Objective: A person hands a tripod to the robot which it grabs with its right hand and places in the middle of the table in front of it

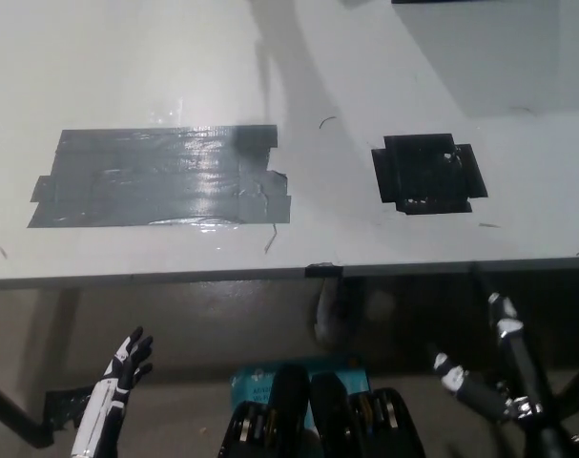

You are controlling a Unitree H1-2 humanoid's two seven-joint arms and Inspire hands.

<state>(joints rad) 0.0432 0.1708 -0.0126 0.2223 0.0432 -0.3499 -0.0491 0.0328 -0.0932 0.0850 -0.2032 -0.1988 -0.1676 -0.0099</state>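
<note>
Dim, soft picture; glare on grey tape (160,176).

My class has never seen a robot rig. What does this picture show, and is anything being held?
The one picture comes from a camera on a humanoid robot's head, looking steeply down. The pale surface is a table before it, bearing a large grey tape patch and a smaller black tape patch. Below the table's edge are the robot's hands: the white left hand at lower left, the black right hand at lower right. Both look open and hold nothing.
</note>
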